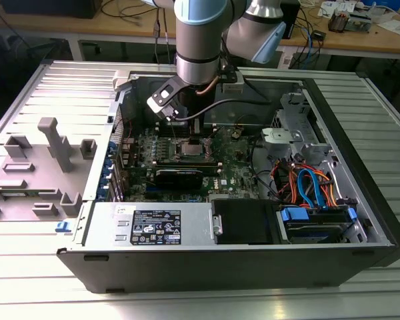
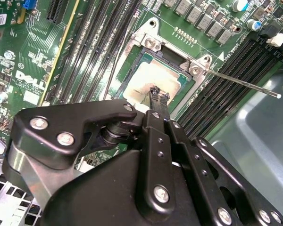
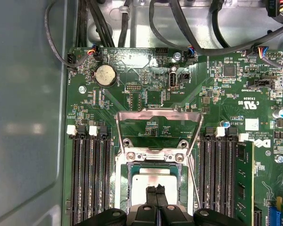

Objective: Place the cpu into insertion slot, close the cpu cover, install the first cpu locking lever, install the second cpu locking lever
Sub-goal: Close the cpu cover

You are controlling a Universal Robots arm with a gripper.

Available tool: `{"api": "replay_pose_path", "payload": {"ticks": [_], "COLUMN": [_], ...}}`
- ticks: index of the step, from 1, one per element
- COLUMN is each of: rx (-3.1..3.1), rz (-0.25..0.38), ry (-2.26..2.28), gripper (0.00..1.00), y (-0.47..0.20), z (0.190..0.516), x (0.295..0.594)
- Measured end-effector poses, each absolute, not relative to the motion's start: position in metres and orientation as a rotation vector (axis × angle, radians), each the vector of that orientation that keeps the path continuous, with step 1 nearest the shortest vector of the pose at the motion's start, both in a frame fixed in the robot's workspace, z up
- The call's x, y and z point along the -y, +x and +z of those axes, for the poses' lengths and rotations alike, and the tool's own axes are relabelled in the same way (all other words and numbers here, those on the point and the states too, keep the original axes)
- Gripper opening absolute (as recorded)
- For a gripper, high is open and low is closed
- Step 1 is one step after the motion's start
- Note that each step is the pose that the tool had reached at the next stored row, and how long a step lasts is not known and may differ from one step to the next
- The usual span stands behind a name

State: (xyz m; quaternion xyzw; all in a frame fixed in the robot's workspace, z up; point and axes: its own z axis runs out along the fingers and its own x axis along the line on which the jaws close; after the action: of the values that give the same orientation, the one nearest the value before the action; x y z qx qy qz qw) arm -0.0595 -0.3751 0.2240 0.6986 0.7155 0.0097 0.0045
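1. Silvery-grey cpu (image 3: 140, 188) lies flat in its socket, mid-motherboard (image 3: 146, 89).
2. My hand (image 3: 156, 189) hangs close over it, fingers clenched together on nothing.
3. The cpu cover (image 3: 156, 114) stands swung open beyond the socket.
4. One thin locking lever (image 2: 236, 84) sticks out, unlatched.

A ribbed, silvery metal worktop (image 1: 27, 293) of long parallel slats spans the foreground of the exterior view, with grey plastic fixtures (image 1: 57, 143) standing on it at the exterior view's left. Behind it runs a light wooden desk (image 1: 387, 41) strewn with cables (image 1: 130, 10) and papers (image 1: 397, 25), with dark shadow beneath. The light is even and soft.
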Motion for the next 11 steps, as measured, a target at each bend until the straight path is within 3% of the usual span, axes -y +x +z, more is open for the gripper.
{"api": "replay_pose_path", "payload": {"ticks": [11], "rx": [-2.241], "rz": [0.03], "ry": [2.188], "gripper": [0.11], "y": [-0.0595], "z": [0.227], "x": [0.3751]}}
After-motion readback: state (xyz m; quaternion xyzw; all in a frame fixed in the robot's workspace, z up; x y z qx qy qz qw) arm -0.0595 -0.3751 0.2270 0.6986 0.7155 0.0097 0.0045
